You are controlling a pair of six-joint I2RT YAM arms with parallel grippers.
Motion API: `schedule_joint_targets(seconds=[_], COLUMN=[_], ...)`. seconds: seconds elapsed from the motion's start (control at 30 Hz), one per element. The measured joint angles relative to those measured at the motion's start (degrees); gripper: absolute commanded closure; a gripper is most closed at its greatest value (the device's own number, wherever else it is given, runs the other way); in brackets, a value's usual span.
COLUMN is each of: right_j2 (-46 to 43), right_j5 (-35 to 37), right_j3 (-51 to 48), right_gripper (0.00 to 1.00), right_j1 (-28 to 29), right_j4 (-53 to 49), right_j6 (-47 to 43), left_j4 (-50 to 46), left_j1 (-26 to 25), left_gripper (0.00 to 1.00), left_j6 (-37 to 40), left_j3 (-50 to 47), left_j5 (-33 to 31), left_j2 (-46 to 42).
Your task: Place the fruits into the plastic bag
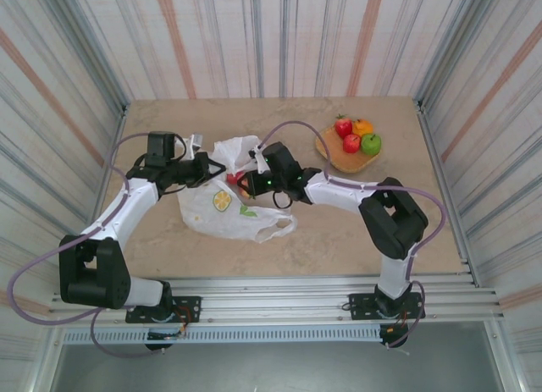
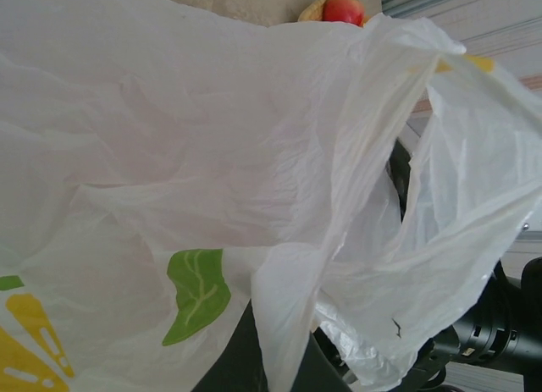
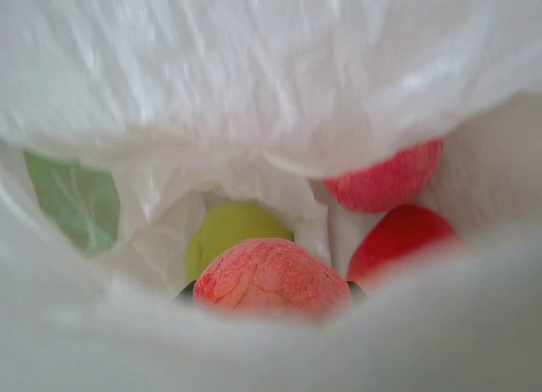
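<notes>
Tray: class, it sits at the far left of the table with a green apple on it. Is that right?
Not quite. The tray sits at the far right, not the far left, as the top view shows. The green apple is indeed on it.

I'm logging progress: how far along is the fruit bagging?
Done: a green apple and two red fruits lie inside the plastic bag. In hand: the right end effector holds a peach inside it while the left end effector pinches the bag's rim. Left: four fruits on the tray.
</notes>
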Motion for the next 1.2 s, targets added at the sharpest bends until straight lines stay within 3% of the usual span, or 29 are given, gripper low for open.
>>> schedule_joint_targets(seconds=[0.5, 0.83, 1.1, 1.2], right_j2=[9.3, 9.8, 7.4, 5.0], right_j5=[6.8, 2.2, -5.3, -5.6], right_j3=[5.6, 5.9, 1.5, 0.2], right_gripper=[0.53, 0.50, 0.25, 0.20], right_j1=[2.9, 5.3, 5.4, 5.4], right_j4=[4.8, 9.1, 10.5, 9.6], right_j6=[8.8, 9.9, 8.6, 7.1], left_j4=[0.0, -0.1, -0.3, -0.3], left_j1=[0.0, 0.0, 0.0, 0.0], left_gripper=[1.00, 1.00, 1.00, 1.00], left_j6=[0.0, 0.2, 0.2, 0.3], left_j3=[-0.6, -0.6, -0.6, -0.6], left_j5=[-0.3, -0.4, -0.4, -0.4], left_j2=[-0.9, -0.9, -0.9, -0.9])
